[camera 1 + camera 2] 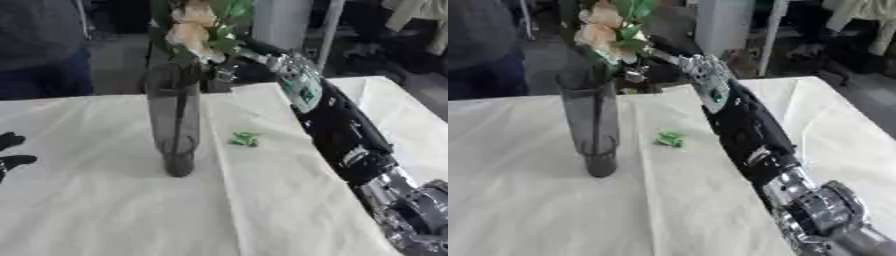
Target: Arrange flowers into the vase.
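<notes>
Smoked-glass vase [175, 125]: tall, narrow, dark and see-through, standing upright on the cloth; I take it as my landmark for everything else.
Flowers [194, 31]: pale peach blooms with green leaves, soft and ruffled, sitting just above the vase's rim; a dark stem line runs down inside the vase towards its base.
Right hand [677, 59]: reaching in from the right of the vase at bloom height, touching or very near the leaves; its fingers are hidden behind the foliage, so I cannot tell whether I grip the stem or have let go.
Left hand [12, 152]: well to the left of the vase, near its base level, idle, with dark fingers relaxed and holding nothing.
Green scrap [245, 138]: small, crumpled, leaf-like, lying on the cloth to the right of the vase's lower half, apart from it.
Tablecloth [105, 210]: cream, matte, lightly creased, with a seam running just right of the vase.
Step in hand: seating the stem in the vase, by my reading nearly done.
Next move: it calls for easing my fingers away sideways from the blooms without tugging them or tipping the narrow vase.
</notes>
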You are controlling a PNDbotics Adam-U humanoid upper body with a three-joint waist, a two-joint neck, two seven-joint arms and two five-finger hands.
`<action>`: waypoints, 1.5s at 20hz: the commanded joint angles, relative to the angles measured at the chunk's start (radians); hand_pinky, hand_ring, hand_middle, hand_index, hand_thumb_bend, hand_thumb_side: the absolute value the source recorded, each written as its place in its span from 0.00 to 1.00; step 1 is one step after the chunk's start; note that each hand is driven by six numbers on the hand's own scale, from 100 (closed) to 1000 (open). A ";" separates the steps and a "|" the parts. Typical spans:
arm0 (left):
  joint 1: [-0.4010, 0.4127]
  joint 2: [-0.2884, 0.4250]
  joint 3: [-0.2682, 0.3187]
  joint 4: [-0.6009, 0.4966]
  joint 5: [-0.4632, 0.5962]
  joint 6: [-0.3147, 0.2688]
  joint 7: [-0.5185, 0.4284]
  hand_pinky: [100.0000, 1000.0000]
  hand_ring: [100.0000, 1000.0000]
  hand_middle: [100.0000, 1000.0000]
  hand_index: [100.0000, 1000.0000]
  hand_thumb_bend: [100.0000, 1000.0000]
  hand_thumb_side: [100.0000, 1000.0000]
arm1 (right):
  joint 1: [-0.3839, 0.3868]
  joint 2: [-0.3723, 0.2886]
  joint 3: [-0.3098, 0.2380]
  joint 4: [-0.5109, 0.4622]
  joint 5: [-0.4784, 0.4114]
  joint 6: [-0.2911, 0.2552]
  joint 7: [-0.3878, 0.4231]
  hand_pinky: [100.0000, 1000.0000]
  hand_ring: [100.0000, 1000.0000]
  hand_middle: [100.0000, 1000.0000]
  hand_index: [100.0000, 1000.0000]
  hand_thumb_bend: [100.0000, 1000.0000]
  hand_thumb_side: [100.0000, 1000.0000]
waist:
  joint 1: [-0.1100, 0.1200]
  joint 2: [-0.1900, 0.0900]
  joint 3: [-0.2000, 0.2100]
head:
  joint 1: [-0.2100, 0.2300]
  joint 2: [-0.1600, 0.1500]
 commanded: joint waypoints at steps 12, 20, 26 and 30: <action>-0.005 0.032 0.020 -0.010 -0.005 -0.004 0.011 0.87 0.65 0.77 0.86 1.00 0.94 | 0.099 -0.141 -0.062 -0.136 -0.154 0.062 -0.028 0.66 0.63 0.57 0.66 0.62 0.94 | 0.001 -0.004 -0.018 | 0.020 -0.002; -0.007 0.035 0.025 -0.014 -0.008 -0.006 0.013 0.87 0.65 0.78 0.86 1.00 0.94 | 0.171 -0.193 -0.101 -0.210 -0.209 0.105 -0.065 0.67 0.64 0.58 0.70 0.62 0.93 | 0.001 0.001 -0.023 | 0.028 -0.002; -0.009 0.036 0.028 -0.016 -0.012 -0.008 0.012 0.87 0.65 0.78 0.86 1.00 0.94 | 0.221 -0.222 -0.123 -0.241 -0.252 0.128 -0.114 0.66 0.63 0.57 0.70 0.62 0.92 | -0.002 0.001 -0.027 | 0.031 -0.002; -0.009 0.035 0.031 -0.017 -0.014 -0.010 0.013 0.87 0.65 0.78 0.86 1.00 0.94 | 0.242 -0.232 -0.131 -0.242 -0.286 0.147 -0.161 0.65 0.62 0.56 0.70 0.60 0.92 | -0.004 0.000 -0.027 | 0.036 -0.003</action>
